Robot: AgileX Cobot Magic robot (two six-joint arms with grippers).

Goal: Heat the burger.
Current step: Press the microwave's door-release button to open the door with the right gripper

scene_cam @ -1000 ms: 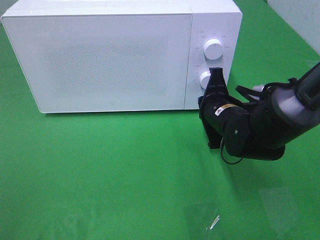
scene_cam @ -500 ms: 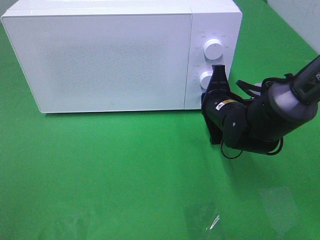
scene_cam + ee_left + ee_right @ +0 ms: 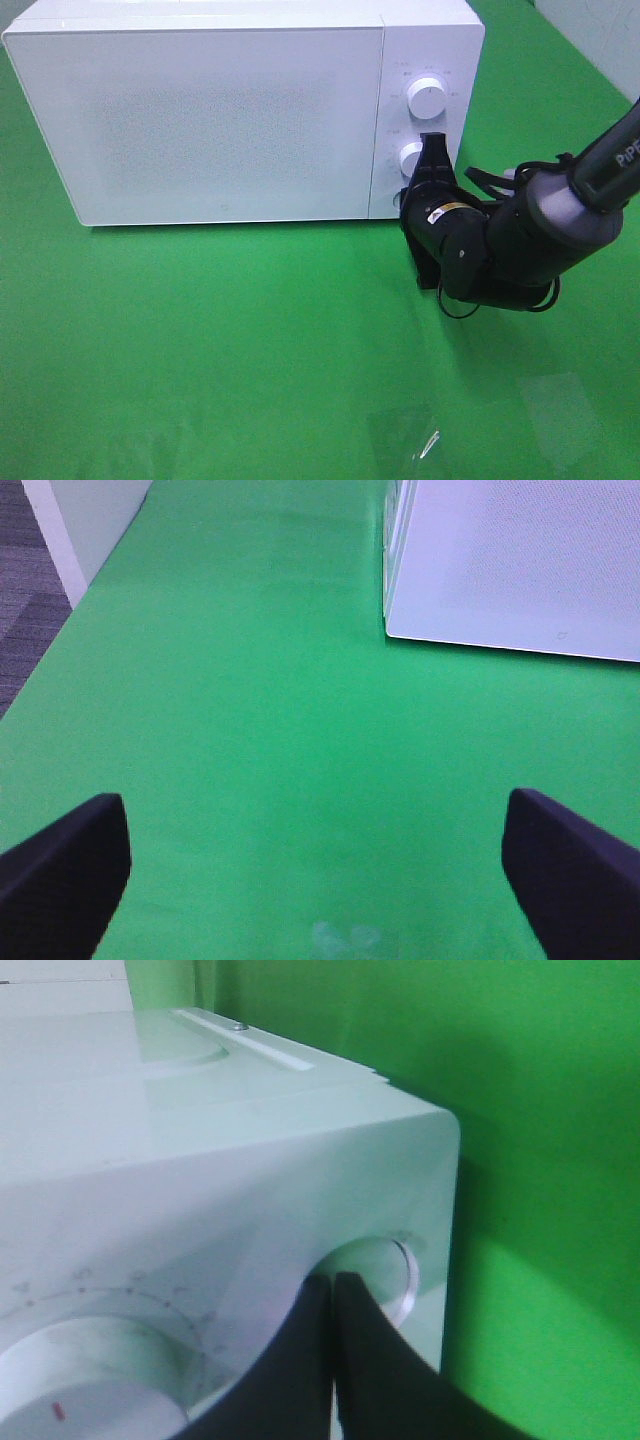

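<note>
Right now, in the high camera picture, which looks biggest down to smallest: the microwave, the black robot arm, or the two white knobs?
1. microwave, by far
2. right arm
3. upper knob and lower knob: they look alike, and the arm partly hides the lower one, so unranked

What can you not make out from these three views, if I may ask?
- Burger: in no view; the microwave door is shut and opaque, hiding the inside.
- Dial markings: blurred in the right wrist view, too small in exterior high.
- Right gripper: whether it touches the lower knob; its own body covers the contact.
- Left gripper: no fingertips show in the left wrist view.
</note>
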